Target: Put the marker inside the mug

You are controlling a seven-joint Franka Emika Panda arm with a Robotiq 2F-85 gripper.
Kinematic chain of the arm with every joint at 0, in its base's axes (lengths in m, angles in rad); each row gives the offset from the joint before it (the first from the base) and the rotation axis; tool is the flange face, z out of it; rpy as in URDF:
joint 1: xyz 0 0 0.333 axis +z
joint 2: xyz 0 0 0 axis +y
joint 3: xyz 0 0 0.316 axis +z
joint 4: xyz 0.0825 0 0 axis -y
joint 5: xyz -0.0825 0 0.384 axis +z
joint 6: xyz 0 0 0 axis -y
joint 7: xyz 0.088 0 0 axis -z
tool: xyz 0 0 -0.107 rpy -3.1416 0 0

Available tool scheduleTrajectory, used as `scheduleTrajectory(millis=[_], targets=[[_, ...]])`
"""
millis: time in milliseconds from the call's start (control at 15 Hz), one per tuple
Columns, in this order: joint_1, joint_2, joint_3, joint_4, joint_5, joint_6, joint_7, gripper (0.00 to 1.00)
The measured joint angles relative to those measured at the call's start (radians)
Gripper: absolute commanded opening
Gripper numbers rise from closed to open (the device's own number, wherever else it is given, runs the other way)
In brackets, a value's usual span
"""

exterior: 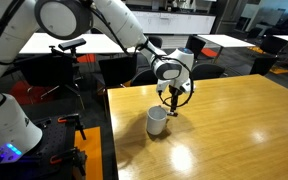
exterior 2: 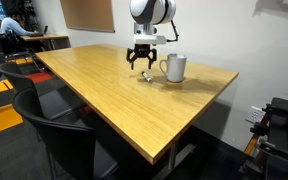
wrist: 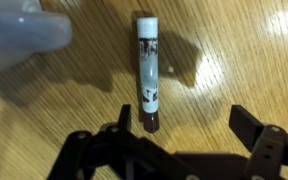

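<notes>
Standing at the left of the wrist view, the white mug point(wrist: 19, 40) showed only as a blur. Just right of it the marker point(wrist: 147, 70) lay flat on the wooden table point(wrist: 254, 50), apart from the mug, its dark end nearest the gripper. Spread wide, the fingers point(wrist: 242, 124) hung over that end, gripping nothing.

- Light wooden table point(exterior: 234, 120), glossy top, pale grain.
- White mug point(exterior 2: 175, 68) upright toward the far right corner in an exterior view.
- Marker point(wrist: 148, 72) flat on the bare wood, near the mug's left side, not touching it.
</notes>
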Motion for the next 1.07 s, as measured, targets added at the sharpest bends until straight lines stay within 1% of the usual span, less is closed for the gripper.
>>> scheduleTrajectory(millis=[133,200,267,333,400,467,867,1067], targets=[[-0.001,0.02,0.0,0.024,0.007,-0.012,0.0,0.99],[-0.001,0.029,0.0,0.034,0.008,-0.017,0.0,0.94],[-0.001,0.036,0.0,0.043,0.009,-0.022,0.0,0.94],[-0.001,0.042,0.0,0.049,0.009,-0.027,0.0,0.87],[-0.001,0.047,0.0,0.055,0.009,-0.031,0.0,0.87],[-0.001,0.052,0.0,0.06,0.009,-0.036,0.0,0.83],[-0.001,0.064,0.0,0.071,0.009,-0.059,0.0,0.75],[-0.001,0.066,0.0,0.071,0.009,-0.072,0.0,0.75]])
